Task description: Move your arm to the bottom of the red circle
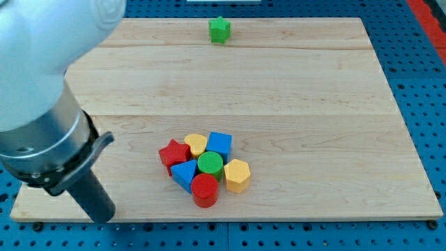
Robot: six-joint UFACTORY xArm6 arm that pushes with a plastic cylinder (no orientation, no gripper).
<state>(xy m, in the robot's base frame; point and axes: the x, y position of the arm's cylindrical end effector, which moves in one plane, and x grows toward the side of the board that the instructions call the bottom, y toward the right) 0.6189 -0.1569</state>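
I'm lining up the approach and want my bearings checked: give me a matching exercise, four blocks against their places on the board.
Things:
1. green star
2. red circle
3. yellow hexagon
4. red star

Places:
A. view's left side of the cluster
B. alone near the view's top edge
C. view's right side of the cluster
D. view's bottom of the cluster

Pairs: 1-B, 2-D, 3-C, 4-A

My tip sits at the view's lower left, apart from all blocks.

The arm [49, 104] is cut off by the view's left and top edges. The red circle [205, 189] hides part of the blue triangle [185, 173], and the green circle [210, 164] covers the blue cube's [219, 144] lower edge.
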